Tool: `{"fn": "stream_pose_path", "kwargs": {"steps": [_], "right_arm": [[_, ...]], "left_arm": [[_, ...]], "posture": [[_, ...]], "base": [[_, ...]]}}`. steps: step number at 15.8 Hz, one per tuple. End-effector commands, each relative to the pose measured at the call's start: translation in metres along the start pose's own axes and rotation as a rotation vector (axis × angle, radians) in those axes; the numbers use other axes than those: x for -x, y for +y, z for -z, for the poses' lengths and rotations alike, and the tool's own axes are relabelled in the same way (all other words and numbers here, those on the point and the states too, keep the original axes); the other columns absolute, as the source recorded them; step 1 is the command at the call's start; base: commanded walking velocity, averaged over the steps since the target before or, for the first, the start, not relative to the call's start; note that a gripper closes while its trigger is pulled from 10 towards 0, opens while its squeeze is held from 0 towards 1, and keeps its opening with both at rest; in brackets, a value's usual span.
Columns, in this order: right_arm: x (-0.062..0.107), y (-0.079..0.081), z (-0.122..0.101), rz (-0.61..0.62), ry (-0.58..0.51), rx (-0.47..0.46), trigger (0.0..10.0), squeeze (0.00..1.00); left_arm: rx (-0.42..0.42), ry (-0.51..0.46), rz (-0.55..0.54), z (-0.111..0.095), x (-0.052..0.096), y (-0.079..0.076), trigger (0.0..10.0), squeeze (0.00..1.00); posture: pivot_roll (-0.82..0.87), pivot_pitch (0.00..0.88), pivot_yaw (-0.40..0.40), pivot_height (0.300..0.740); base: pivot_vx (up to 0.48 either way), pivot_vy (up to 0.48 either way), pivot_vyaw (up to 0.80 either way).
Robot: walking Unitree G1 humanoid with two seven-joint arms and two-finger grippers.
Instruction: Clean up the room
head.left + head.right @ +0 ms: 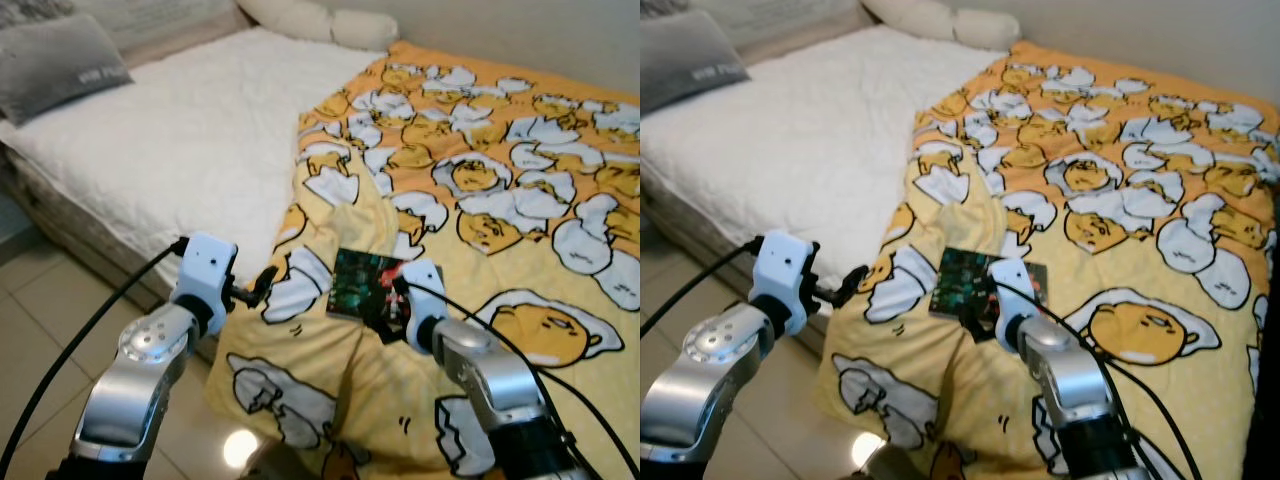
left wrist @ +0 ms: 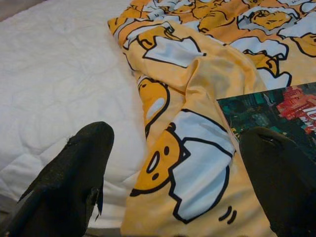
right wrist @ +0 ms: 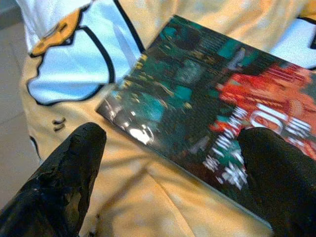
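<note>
Your bed (image 1: 180, 150) carried a white quilt, with a yellow egg-print blanket (image 1: 500, 230) draped over its near edge toward the tiled floor (image 1: 40, 300). You had a dark book (image 1: 368, 285) lying flat on that blanket. Your right gripper (image 3: 170, 168) hovered just over the book, at its 5 o'clock, fingers spread wide. Your left gripper (image 2: 173, 163), at the book's 9 o'clock, was likewise spread above the blanket's fold.

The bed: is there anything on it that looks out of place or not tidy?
Yes. A book with a dark green and red cover lies on the yellow blanket near the bed's edge, under the open right gripper. The blanket is bunched and covers one side only, leaving the white mattress cover bare.
</note>
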State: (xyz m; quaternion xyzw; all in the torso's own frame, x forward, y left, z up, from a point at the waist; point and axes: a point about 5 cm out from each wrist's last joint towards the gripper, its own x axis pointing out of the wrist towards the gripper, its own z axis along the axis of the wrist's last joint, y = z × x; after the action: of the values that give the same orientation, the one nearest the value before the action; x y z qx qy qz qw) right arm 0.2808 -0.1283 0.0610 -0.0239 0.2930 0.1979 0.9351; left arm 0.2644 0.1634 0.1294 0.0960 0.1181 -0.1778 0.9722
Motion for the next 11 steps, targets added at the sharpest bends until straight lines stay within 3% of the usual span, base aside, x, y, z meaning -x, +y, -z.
{"fn": "stream_pose_path", "kwargs": {"steps": [1,2,3,4,5,8,11], "right_arm": [[0.001,-0.003,0.000,0.004,0.002,-0.014,10.0,0.00],[-0.002,-0.002,0.000,-0.008,0.007,-0.048,10.0,0.00],[-0.003,-0.001,0.000,-0.014,0.010,-0.070,10.0,0.16],[-0.005,-0.001,0.000,-0.018,0.013,-0.089,10.0,0.73],[-0.013,0.000,0.002,-0.027,0.034,-0.172,10.0,1.00],[-0.029,0.002,0.005,-0.036,0.103,-0.423,10.0,1.00],[-0.042,0.012,0.005,-0.055,0.159,-0.501,10.0,1.00]], "left_arm": [[-0.011,0.000,-0.001,-0.002,0.001,0.001,10.0,0.00],[-0.010,0.002,0.008,-0.002,0.000,0.000,10.0,0.00],[-0.009,0.005,0.016,-0.002,0.000,-0.001,10.0,0.00],[-0.011,0.005,0.026,-0.002,0.000,-0.002,10.0,0.00],[-0.024,0.009,0.070,-0.003,-0.002,-0.005,10.0,0.00],[-0.061,0.055,0.235,-0.001,-0.005,-0.011,10.0,0.00],[-0.121,0.102,0.457,0.004,0.001,-0.011,10.0,0.00]], "posture": [[-0.05,0.000,0.011,0.740],[-0.05,0.000,0.011,0.740],[-0.05,0.000,0.011,0.740],[-0.05,0.000,0.011,0.740],[-0.05,0.000,0.010,0.740],[-0.03,0.000,-0.004,0.740],[-0.03,0.000,-0.004,0.740]], "base": [[0.000,0.000,0.00],[0.000,0.000,0.00],[0.000,0.000,0.00],[0.000,0.000,0.00],[0.000,0.000,0.00],[0.000,0.000,0.00],[0.000,0.000,0.00]]}}
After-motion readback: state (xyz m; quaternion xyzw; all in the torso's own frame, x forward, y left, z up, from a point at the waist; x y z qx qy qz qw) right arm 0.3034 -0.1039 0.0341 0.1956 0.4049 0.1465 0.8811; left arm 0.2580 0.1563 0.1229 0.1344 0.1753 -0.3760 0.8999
